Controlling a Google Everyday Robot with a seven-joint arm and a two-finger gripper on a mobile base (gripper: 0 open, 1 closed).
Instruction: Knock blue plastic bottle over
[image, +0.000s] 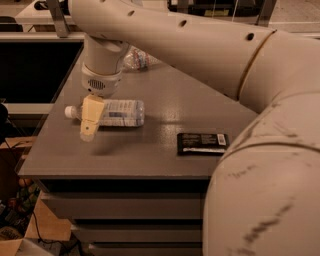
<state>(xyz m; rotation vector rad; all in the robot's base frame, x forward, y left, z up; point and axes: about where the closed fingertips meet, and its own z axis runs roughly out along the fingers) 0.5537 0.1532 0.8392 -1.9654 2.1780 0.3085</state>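
- The gripper (90, 120) is hanging at the left part of the grey desk (165, 100), under the round cream wrist of the arm (200, 45), which is reaching in from the right and filling the upper and right side of the view.
- Its tan tip is pointing downward and slightly left, crossing in front of the neck end of the blue plastic bottle (122, 112). Whether it is touching the bottle or only hanging before it, I cannot tell.
- Whether the gripper is spread wide or drawn narrow is not showing from this angle — I cannot tell.
- The blue plastic bottle is lying on its side on the desk, near the left edge. Its white cap is pointing left and its clear body, with the pale label, is stretching to the right.
- A second bottle (137, 59) — clear and crinkly, with a touch of red on its label — is lying at the far side of the desk, partly hidden behind the arm and well apart from the first.
- A flat black packet (202, 144) with a pale strip is lying near the front right of the desk, apart from both bottles.
- Grey drawer fronts (125, 205) are showing beneath the desk top, and cardboard (45, 225) is lying on the floor at the lower left.
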